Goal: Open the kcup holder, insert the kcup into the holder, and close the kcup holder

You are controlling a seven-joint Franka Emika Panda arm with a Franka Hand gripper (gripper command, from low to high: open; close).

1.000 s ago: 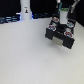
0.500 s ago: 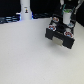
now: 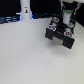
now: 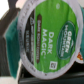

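Observation:
The kcup (image 4: 47,37) fills the wrist view: a round pod with a bright green lid printed "Dark Magic" and a whitish rim, tilted and very close to the camera. My gripper (image 3: 65,14) hangs right over the kcup holder (image 3: 61,36), a black box with a pale handle at the exterior view's upper right. The kcup appears held in the gripper, and the finger pads show at the lid's sides. The picture is too blurred to tell whether a drawer stands open. Dark shapes of the holder (image 4: 9,35) show beside the pod.
Other pods (image 3: 56,21) with whitish tops sit on the holder's top. A white robot arm's base stands at the back on the exterior view's left. The white table (image 3: 25,55) stretches in front of the holder.

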